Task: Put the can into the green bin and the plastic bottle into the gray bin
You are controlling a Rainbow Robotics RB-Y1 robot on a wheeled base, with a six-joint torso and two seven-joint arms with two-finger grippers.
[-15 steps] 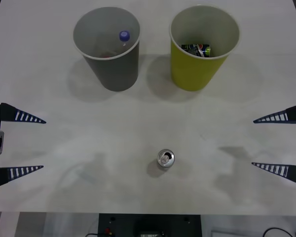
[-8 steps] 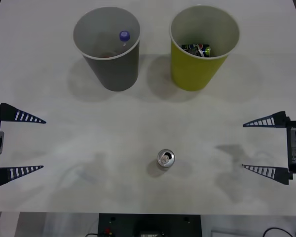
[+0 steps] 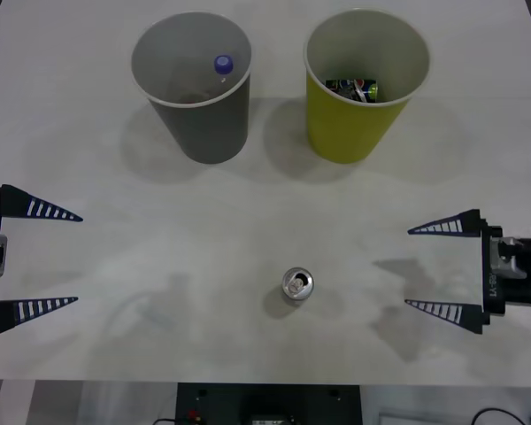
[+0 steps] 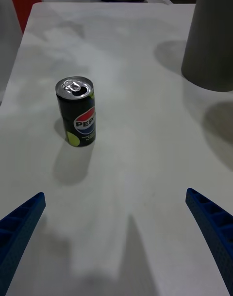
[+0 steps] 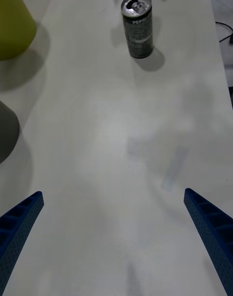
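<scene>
**Right arm closing in on the can, bottle already binned**

Right end effector [image 3: 438, 267] has slid inward from the surface's right edge over the last second, more of its wrist now in frame; fingers spread wide, holding nothing. It sits at about the can's level, still well apart from it. Reads as the start of the reach for the can; no contact yet.

Small dark drink can with a shiny silver pull-tab top [image 3: 297, 284] stands upright on the white surface [image 3: 203, 230], near the front edge, roughly centred. Unmoved. Right wrist view shows it ahead, between the open fingers' lines but off to one side [image 4: 77, 112].

Left end effector [image 3: 44, 258] parked at the left edge, same spot as before, also wide open and empty.

Slim plastic bottle with a blue-violet screw cap [image 3: 223, 64] is inside the dark gray tapered bin [image 3: 195, 88], at the back, just left of centre. So the bottle half looks done. Yellow-green tapered bin [image 3: 365, 84] stands at the back, just right of centre, beside the gray one, apart from it.

Hard to see: bottle body hidden below the gray rim, cap alone visible. A second dark can with red-white marks [image 3: 352, 87] lies inside the green bin, partly cut by the rim. Bins cropped in both wrist views.
</scene>
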